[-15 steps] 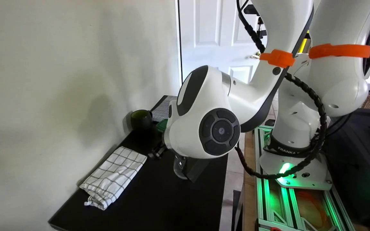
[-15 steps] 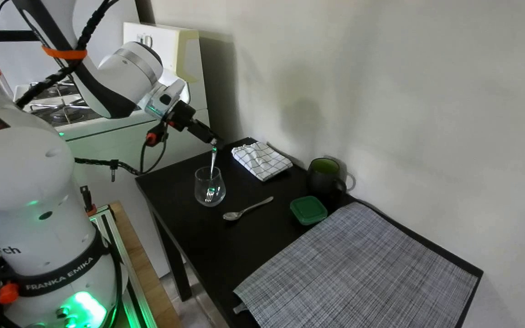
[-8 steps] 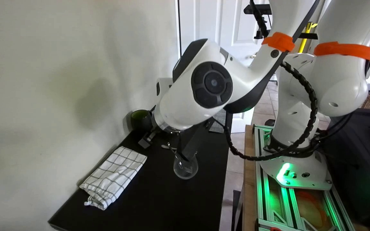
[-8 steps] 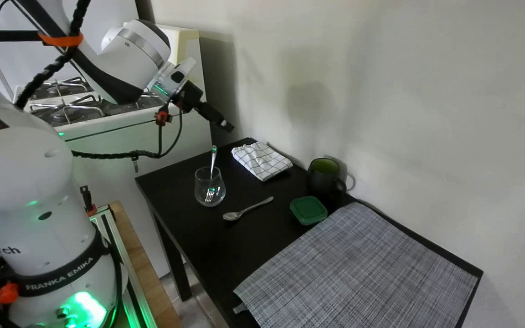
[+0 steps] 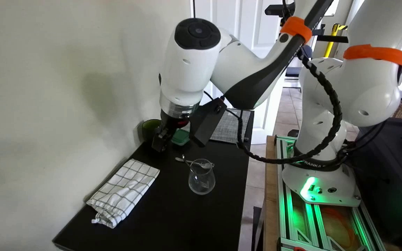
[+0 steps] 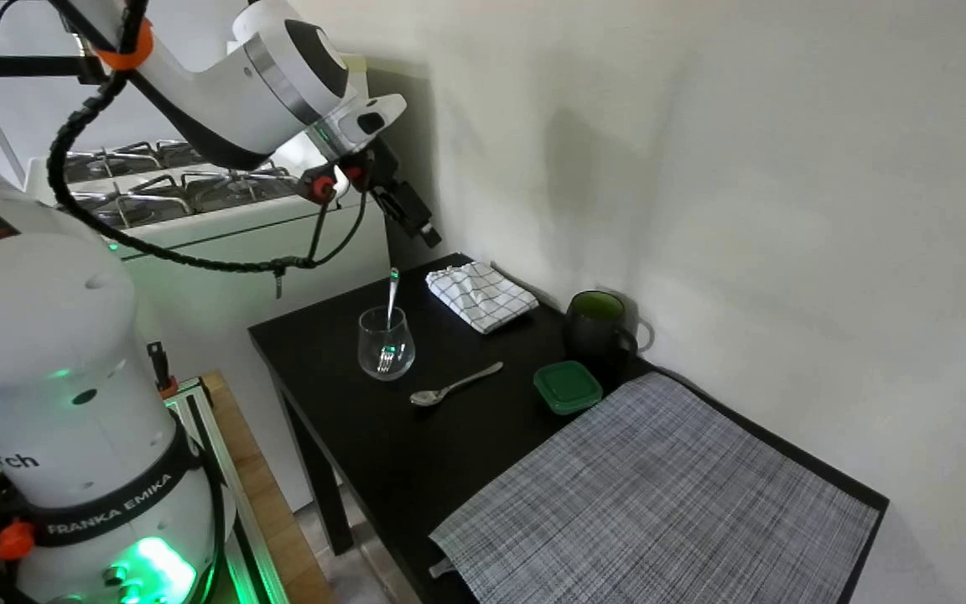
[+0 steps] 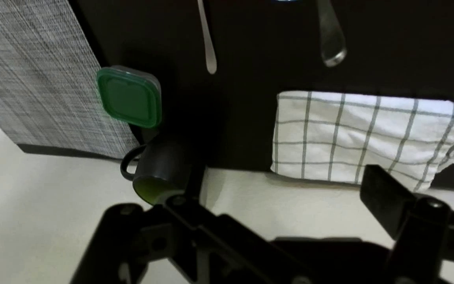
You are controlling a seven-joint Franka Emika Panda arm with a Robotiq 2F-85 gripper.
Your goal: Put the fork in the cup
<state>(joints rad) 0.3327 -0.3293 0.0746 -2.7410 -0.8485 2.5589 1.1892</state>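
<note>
Leaning tines-down, the fork stands in the glass cup

Both exterior views show the fork inside the glass cup, tilted, its handle rising past the rim and its tines low down. The gripper hangs raised and well apart from the glass cup, its hold released: in the wrist view its fingers stand wide apart, with the wall and part of a checked cloth visible between them.

In an exterior view the glass cup stands upright at the far left of the black table. A spoon lies just to its right and a little nearer, bowl turned toward the glass cup, handle slanting away to the right. The checked cloth lies folded farther back, near the wall. Along the wall to the right stands a dark mug, green inside, and a green-lidded container sits just beside it on the near side. A gray placemat covers the near right of the table. Beyond the table, to the far left, is a white stove.
</note>
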